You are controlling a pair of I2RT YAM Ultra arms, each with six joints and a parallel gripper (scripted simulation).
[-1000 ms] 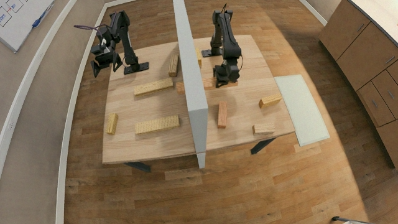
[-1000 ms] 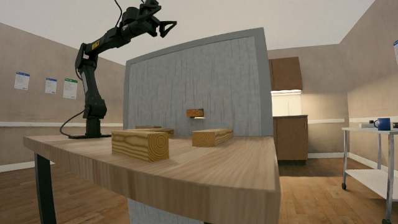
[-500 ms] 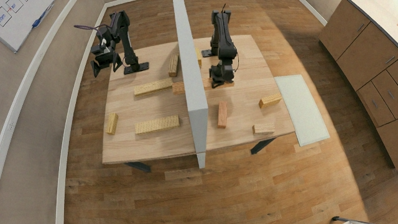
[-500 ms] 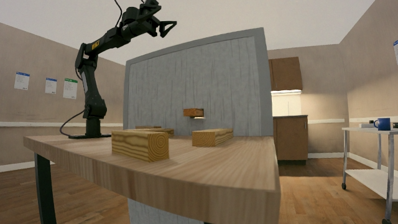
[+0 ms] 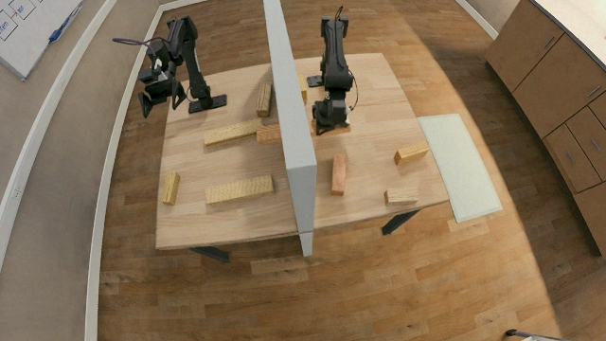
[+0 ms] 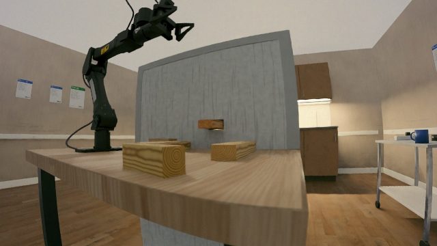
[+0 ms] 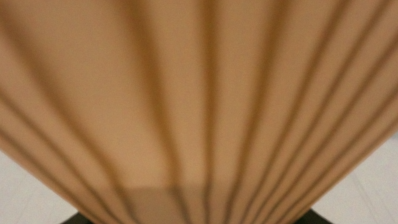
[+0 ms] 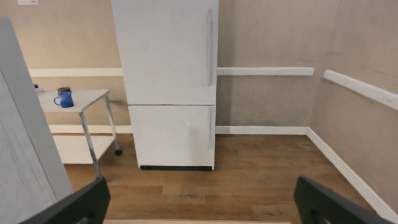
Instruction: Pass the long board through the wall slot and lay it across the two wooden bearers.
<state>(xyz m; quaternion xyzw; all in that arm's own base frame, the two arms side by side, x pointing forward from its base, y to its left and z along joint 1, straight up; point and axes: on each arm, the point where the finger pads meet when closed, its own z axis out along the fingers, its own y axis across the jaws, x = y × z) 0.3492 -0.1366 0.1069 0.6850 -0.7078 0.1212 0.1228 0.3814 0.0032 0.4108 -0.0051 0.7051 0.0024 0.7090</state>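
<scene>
One left tool [image 5: 326, 129] [image 7: 192, 220], clamped on the board [image 5: 269, 134] [image 6: 208, 124] [image 7: 200, 100], should feed level through the slot [image 6: 217, 129]; the right tool [image 5: 161, 112] [image 6: 184, 16] [image 8: 201, 186] stands apart.

Matte black jointed arms, yellow label [image 6: 104, 49], dark looping cables [image 5: 129, 42] [image 6: 79, 131], triangular fingertips [image 6: 184, 30]
</scene>
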